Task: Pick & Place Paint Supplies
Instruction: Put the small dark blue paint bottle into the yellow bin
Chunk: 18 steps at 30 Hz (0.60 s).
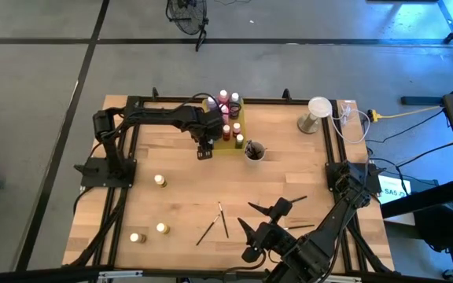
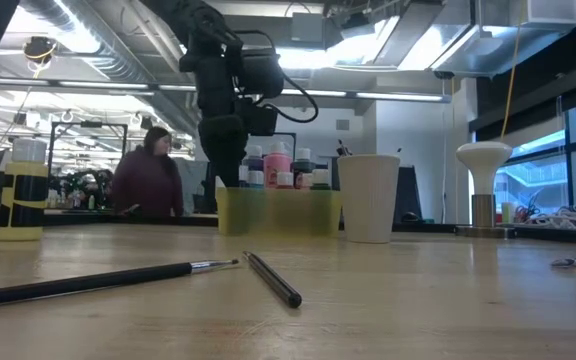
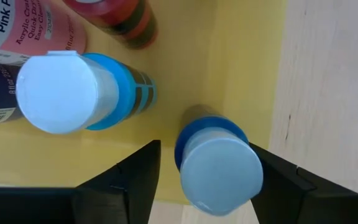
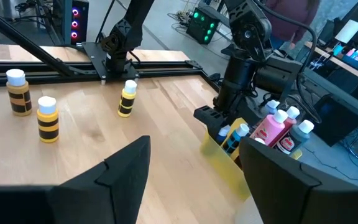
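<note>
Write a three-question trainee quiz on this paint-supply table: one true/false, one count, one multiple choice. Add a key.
1. True or false: the left claw has its fingers on either side of a blue bottle in the yellow tray.
2. How many yellow bottles stand loose on the table?
3. The white cup stands: A) inside the tray, B) beside the tray, C) under the right claw.

Key: 1 true; 2 three; 3 B.

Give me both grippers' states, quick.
Left gripper: open, fingers either side of a blue bottle in the yellow tray.
Right gripper: open, empty, over the table.
</note>
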{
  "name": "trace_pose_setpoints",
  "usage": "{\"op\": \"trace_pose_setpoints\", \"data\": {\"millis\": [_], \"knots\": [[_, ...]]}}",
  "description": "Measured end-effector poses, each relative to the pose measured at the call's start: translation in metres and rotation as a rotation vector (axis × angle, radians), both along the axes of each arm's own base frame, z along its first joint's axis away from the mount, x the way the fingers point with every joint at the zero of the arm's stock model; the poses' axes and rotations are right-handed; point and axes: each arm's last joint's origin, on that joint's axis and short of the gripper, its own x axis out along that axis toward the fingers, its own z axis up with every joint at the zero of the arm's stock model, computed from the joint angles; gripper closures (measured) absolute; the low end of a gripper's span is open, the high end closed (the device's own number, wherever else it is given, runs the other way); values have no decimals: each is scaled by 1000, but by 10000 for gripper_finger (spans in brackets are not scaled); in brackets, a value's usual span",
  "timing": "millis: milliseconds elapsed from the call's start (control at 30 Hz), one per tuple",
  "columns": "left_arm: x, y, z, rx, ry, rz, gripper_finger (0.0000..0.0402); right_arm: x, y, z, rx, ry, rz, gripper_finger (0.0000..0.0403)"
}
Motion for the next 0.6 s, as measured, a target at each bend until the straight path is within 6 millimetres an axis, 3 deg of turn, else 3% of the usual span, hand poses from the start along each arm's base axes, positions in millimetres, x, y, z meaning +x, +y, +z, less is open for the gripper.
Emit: {"op": "trace_pose_setpoints", "data": {"millis": [600], "knots": [[0,0,2,8,-6,2,187,1,-2,0,16,2,-7,153]]}}
